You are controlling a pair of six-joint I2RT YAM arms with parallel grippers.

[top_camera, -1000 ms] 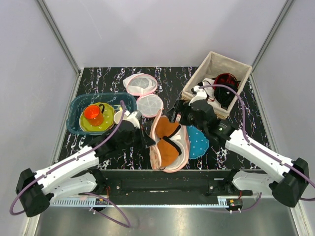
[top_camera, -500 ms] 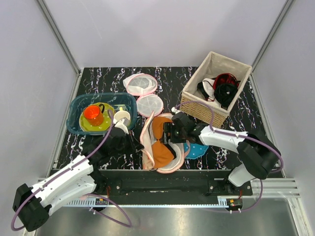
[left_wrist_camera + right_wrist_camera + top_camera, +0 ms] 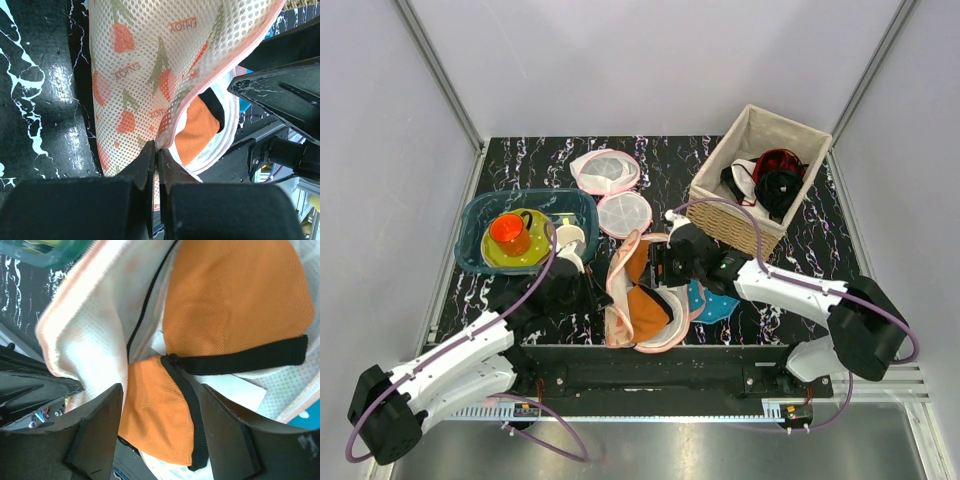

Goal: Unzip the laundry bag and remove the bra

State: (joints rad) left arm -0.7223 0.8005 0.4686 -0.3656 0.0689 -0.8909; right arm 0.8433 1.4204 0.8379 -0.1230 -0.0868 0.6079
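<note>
Operator: Tabletop status first, then we work down in size. What do we log?

Technician: Tabletop layout matches the view of a second ago. The wicker basket and blue tub have not moved. The change is in the laundry bag. It lies at the near centre between the two arms, already unzipped. Its left flap now sits lower, where a second ago it stood higher.

Operator: And the contents?

Technician: We see the bra inside the opened bag, orange cups with black edging, exposed through the gap. It has not left the bag.

Operator: Claw states?

Technician: Left claw: clenched on the pink trim of the bag's flap, holding it up. Right claw: released, fingers spread, one on each side of the lower cup. A second ago that arm was back by the basket; it has since swung in over the opening.

Operator: Meaning for the task?

Technician: We judge unzipping complete and removal in hand. Next, we expect the right claw to close on the cup and draw it out while the left holds the flap clear.
</note>
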